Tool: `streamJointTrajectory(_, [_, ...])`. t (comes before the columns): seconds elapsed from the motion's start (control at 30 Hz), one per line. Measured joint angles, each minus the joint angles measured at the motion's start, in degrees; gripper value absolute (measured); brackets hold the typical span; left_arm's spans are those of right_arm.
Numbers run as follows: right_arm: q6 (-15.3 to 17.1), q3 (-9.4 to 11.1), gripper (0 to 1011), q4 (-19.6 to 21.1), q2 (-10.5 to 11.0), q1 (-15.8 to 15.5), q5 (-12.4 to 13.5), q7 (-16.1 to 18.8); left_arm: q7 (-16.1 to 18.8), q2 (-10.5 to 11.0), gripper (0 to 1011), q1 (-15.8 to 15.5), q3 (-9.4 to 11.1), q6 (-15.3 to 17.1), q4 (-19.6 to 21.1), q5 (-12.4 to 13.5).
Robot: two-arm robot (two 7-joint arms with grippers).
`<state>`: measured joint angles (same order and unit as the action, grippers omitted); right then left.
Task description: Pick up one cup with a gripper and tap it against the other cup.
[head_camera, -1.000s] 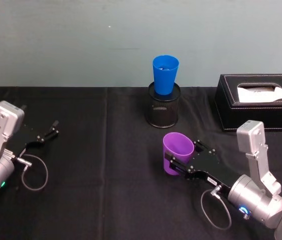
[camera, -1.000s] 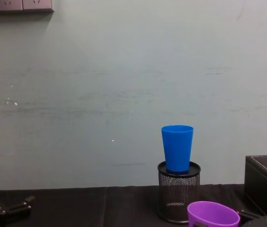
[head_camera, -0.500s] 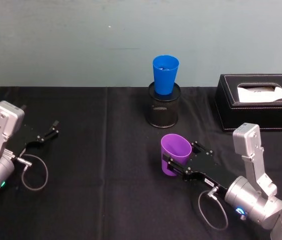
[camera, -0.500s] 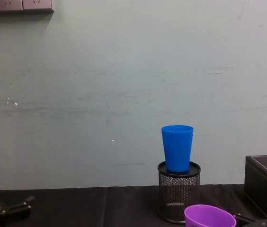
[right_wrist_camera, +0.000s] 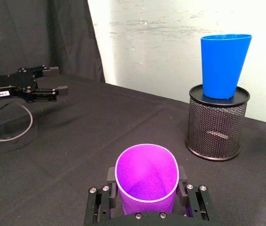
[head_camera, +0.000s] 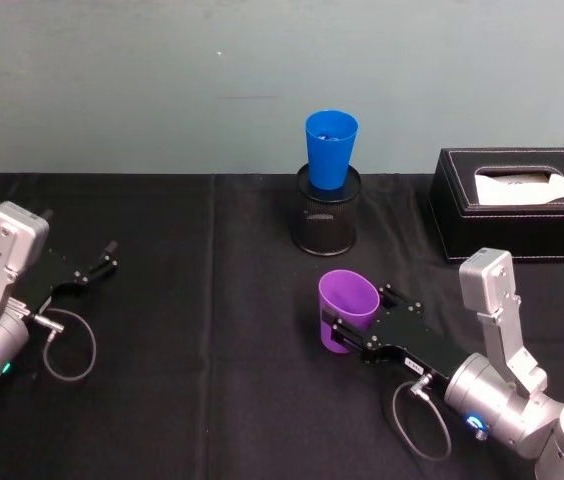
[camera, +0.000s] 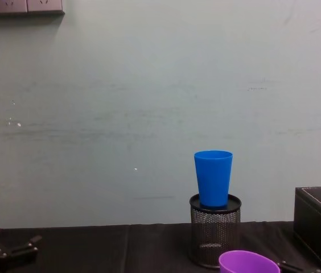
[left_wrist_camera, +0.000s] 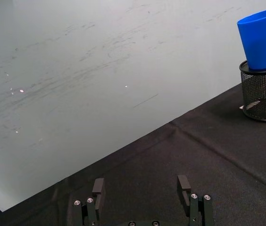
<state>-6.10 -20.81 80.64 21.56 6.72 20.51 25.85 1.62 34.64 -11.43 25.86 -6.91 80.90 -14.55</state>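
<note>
A black table [head_camera: 212, 400] runs back to a pale wall [head_camera: 162, 80], with broad bare cloth across its middle and left. At the far right stands a black tissue box [head_camera: 462, 215], a white tissue in its top slot. The right gripper [head_camera: 347, 332], near right, has its jaws closed on the sides of the purple cup [head_camera: 346, 311], whose open mouth shows nothing inside. Beyond it, apart, a black mesh pen holder [head_camera: 326, 225] stands near the wall with the blue cup [head_camera: 330, 150] standing upright on its upturned base. The left gripper [head_camera: 97, 265] rests at the near left, jaws wide and holding nothing.
</note>
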Motion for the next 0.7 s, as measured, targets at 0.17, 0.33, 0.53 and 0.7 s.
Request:
streamJointTrajectory(0.17, [-0.07,-0.03,723,-0.2,-0.17,0.04,-0.33,0.05,0.0,0.0,1000,0.0,0.0,0.0,0.0,0.0])
streamJointTrajectory(0.33, [-0.13,-0.07,723,-0.23,-0.2,0.04,-0.49,0.0,0.0,0.0,1000,0.0,0.0,0.0,0.0,0.0])
streamJointTrajectory(0.53, [-0.13,-0.07,723,-0.22,-0.19,0.04,-0.44,0.0,0.0,0.0,1000,0.0,0.0,0.0,0.0,0.0])
streamJointTrajectory(0.7, [-0.13,-0.08,824,-0.2,-0.17,0.01,-0.37,0.01,0.0,0.0,1000,0.0,0.0,0.0,0.0,0.0])
